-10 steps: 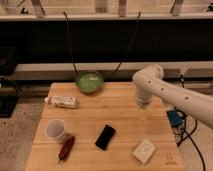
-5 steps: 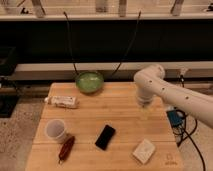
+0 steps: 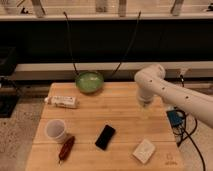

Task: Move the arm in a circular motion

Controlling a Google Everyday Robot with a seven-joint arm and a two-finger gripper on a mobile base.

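The large glossy white arm [image 3: 170, 92] reaches in from the lower right. Its bulbous joint [image 3: 150, 79] hangs over the right side of the wooden table [image 3: 125, 110]. From that joint a short segment points down. The gripper [image 3: 145, 109] hangs at its end, well above the table's right middle, away from every object. It holds nothing that I can see.
On the table are a green bowl [image 3: 89, 82] at the back, a white tube [image 3: 62, 102] at the left, a white cup [image 3: 55, 131], a red-brown item [image 3: 66, 148], a black phone [image 3: 105, 137] and a white packet [image 3: 144, 151]. Black cables [image 3: 70, 45] hang behind. A blue box [image 3: 175, 119] sits off the right edge.
The arm's joint has shifted very slightly to the right. Nothing on the table has moved.
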